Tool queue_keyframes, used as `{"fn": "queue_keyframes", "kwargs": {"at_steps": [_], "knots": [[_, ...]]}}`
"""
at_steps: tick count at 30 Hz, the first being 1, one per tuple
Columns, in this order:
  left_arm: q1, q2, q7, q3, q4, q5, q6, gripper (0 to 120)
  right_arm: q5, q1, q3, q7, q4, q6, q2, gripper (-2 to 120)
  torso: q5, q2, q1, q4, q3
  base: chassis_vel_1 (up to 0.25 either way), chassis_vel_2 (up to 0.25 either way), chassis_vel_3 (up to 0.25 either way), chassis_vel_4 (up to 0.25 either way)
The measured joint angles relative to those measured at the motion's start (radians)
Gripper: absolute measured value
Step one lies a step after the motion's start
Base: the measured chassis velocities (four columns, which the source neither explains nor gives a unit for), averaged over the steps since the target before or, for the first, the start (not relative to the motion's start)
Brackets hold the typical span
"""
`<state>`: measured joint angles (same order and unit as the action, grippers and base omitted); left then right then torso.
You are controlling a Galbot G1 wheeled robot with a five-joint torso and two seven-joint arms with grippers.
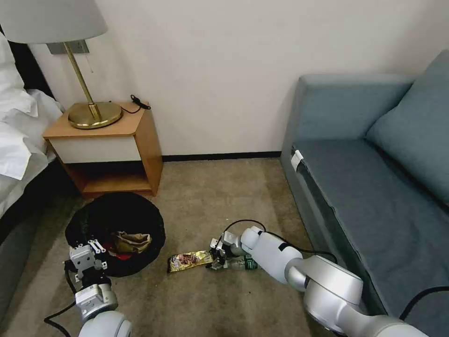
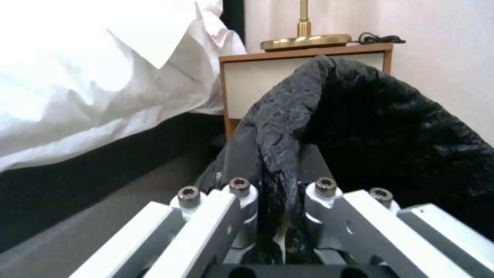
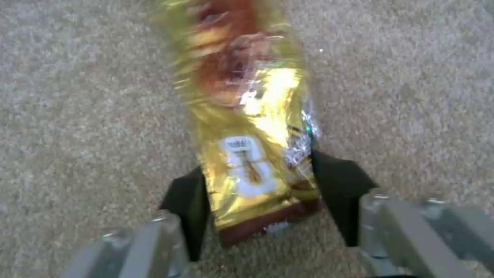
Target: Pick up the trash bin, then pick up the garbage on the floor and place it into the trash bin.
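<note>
The trash bin [image 1: 117, 220], lined with a crinkly black bag, sits on the carpet in front of the nightstand. Inside it lie a crumpled brown paper bag [image 1: 133, 241] and a red-and-white packet [image 1: 120, 255]. My left gripper [image 1: 96, 245] is shut on the bin's near rim; the left wrist view has the black bag of the trash bin [image 2: 391, 127] pinched in my left gripper [image 2: 275, 170]. The gold-brown snack wrapper [image 1: 189, 260] lies on the floor. My right gripper [image 1: 216, 256] is at its right end, and my right gripper [image 3: 257, 185] is closing around the wrapper [image 3: 247, 127]. A clear green-labelled bottle [image 1: 244, 264] lies under the right arm.
A wooden nightstand [image 1: 110, 150] with a brass lamp [image 1: 93, 114] stands behind the bin, and a bed with white linen [image 1: 16, 140] is to the left. A blue-grey sofa [image 1: 374, 178] fills the right side. Open carpet [image 1: 210, 196] lies between them.
</note>
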<state>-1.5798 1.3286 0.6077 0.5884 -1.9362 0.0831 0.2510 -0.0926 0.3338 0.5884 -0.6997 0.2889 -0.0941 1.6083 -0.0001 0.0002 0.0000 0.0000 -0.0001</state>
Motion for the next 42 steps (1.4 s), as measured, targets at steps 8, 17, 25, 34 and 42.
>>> {"fn": "queue_keyframes", "kwargs": {"at_steps": [8,17,25,34,42], "knots": [[0.000,0.000,-0.001,0.001,0.001,0.001,0.005,0,0.005,-0.001,-0.004,-0.002,-0.002,-0.002,0.000,19,0.0001,0.000,0.000,0.0001,0.000,0.000,0.000,0.000,0.000],[0.001,0.001,-0.002,0.000,0.011,0.001,0.017,0,0.008,-0.001,-0.010,-0.008,-0.003,-0.005,0.000,11,0.0001,0.000,0.000,0.0000,0.000,0.000,0.000,0.000,0.000],[0.004,0.000,-0.002,0.008,0.024,0.002,0.024,0,0.009,0.002,-0.019,-0.036,0.010,-0.013,-0.001,7,0.0000,0.000,0.000,-0.0001,0.000,0.000,0.000,0.000,0.000],[0.004,-0.005,-0.002,0.029,0.019,0.013,0.024,0,0.002,0.008,-0.023,-0.053,0.060,-0.017,0.000,7,0.0000,0.000,0.000,0.0000,0.000,0.000,0.000,0.000,0.000],[0.006,-0.008,-0.001,0.051,0.019,0.029,0.023,0,-0.021,0.013,-0.013,-0.065,0.102,-0.012,0.000,7,0.0000,0.000,0.000,0.0001,0.000,0.000,0.000,0.000,0.000]]}}
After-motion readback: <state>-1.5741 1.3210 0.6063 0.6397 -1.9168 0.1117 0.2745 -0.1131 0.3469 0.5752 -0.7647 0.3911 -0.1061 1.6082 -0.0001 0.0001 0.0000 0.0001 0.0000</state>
